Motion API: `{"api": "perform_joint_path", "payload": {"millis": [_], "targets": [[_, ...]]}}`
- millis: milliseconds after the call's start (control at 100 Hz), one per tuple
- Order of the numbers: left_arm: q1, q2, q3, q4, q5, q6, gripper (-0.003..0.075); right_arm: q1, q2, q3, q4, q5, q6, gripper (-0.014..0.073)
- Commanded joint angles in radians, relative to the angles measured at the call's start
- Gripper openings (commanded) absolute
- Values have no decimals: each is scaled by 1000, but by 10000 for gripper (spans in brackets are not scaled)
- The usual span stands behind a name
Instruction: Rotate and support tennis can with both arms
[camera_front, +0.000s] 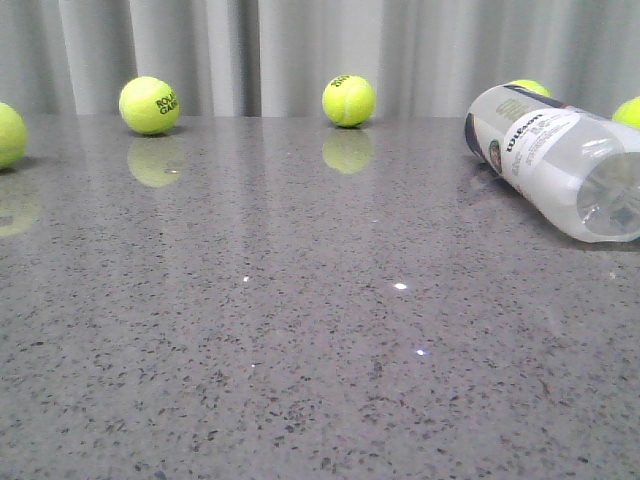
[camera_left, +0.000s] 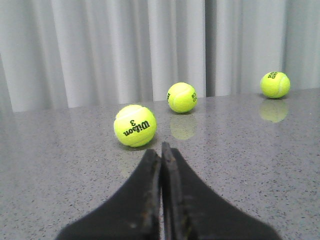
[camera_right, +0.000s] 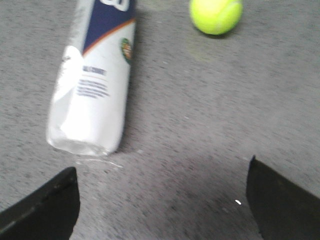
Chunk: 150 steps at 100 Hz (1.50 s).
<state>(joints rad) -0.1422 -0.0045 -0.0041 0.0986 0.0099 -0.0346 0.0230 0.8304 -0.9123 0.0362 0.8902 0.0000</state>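
Note:
The tennis can lies on its side at the right of the grey table, its clear end toward the camera, Wilson label up. It also shows in the right wrist view, lying flat with its navy, orange-striped label away from the fingers. My right gripper is open and empty, a short way from the can's near end, not touching it. My left gripper is shut and empty, pointing at a Wilson tennis ball just beyond its tips. Neither arm shows in the front view.
Tennis balls stand along the table's far edge, one at the far left, two behind the can. A ball lies beside the can. Two more balls lie farther off. Grey curtain behind.

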Motion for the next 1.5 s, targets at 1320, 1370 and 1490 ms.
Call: {"api": "perform_joint_path", "payload": {"millis": [1320, 1370, 1490], "targets": [[2, -38, 49, -1, -80, -10, -21, 56, 777, -414, 207, -141, -168, 260], [2, -38, 49, -1, -80, -10, -21, 56, 776, -441, 209, -105, -188, 239], [2, -38, 49, -1, -80, -10, -21, 79, 776, -536, 211, -19, -287, 237]]}}
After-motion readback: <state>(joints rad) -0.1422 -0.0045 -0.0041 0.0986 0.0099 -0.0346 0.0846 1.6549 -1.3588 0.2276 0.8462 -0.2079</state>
